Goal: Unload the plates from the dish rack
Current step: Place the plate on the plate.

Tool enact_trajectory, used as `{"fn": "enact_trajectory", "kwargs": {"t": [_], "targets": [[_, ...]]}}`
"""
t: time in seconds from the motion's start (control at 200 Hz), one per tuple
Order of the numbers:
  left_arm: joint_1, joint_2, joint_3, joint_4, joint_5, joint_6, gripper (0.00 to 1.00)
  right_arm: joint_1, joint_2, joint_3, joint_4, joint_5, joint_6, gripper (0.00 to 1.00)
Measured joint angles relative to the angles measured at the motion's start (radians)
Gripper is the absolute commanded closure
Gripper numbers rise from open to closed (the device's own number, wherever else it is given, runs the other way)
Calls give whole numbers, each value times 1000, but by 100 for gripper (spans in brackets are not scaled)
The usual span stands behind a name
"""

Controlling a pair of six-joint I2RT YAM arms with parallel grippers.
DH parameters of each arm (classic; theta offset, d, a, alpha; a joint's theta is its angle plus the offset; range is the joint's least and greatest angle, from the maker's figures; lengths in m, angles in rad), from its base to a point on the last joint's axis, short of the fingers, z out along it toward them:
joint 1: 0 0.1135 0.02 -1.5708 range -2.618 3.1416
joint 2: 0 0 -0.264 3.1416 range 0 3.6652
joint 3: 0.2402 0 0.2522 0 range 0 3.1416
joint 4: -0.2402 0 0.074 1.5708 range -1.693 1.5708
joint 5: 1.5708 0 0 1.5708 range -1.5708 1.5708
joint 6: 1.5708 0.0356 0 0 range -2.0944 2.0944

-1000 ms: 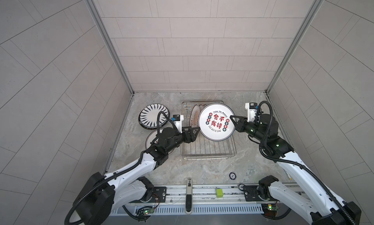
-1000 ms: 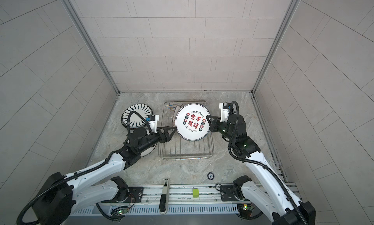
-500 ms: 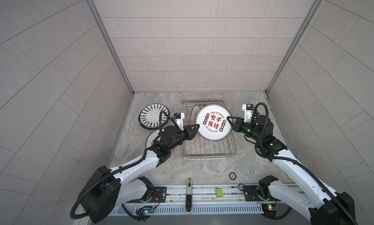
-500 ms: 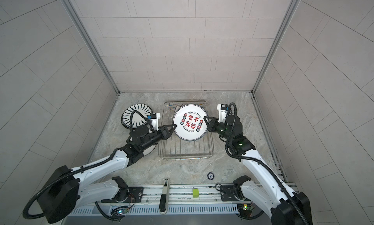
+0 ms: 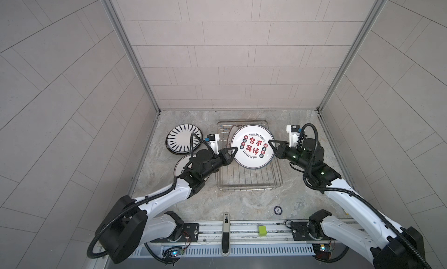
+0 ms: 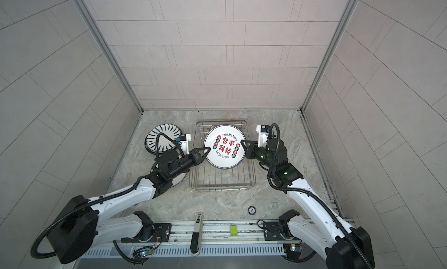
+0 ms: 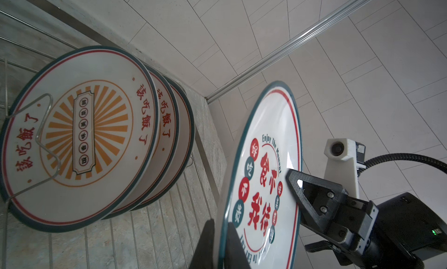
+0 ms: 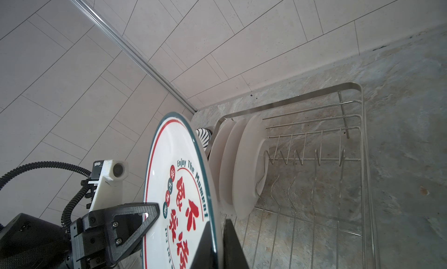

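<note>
Looks like a handover: left gripper [image 5: 235, 149] and right gripper [image 5: 270, 142] pinch opposite rims of the plate [image 5: 252, 146], held over the rack [image 5: 249, 183]. Next, right must release so left carries it aside.

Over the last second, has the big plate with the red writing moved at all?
Yes. The plate has shifted slightly across the dish rack, away from the rack's right rim and toward the robot's left side.

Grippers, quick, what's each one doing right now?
Left gripper: closed on the plate, at its rim.
Right gripper: closed on the plate, at the opposite rim.
</note>
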Motion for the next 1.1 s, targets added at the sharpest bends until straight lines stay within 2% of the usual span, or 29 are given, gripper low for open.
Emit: {"fn": "enact_trajectory", "kwargs": {"t": [0.155, 0.19, 0.415, 0.535, 0.56, 0.596, 0.761, 1.101], "targets": [[0, 1, 0, 0, -5, -18, 100, 12, 0, 2, -7, 23, -9, 100], [0, 0, 0, 0, -6, -23, 100, 16, 0, 5, -14, 29, -11, 96], [-5, -23, -5, -10, -28, -17, 100, 43, 18, 32, -59, 71, -17, 49], [-5, -35, -20, -18, -43, -15, 100, 56, 32, 62, -92, 76, -40, 31], [-5, -39, -23, -19, -48, -15, 100, 59, 35, 69, -97, 79, -40, 12], [-5, -46, -26, -24, -56, -15, 100, 64, 40, 80, -107, 84, -42, 1], [-5, -111, -46, -59, -102, -14, 100, 118, 70, 139, -180, 135, -71, 1], [39, -319, -86, -212, -223, -10, 100, 207, 62, 139, -184, 204, -139, 1]]}}
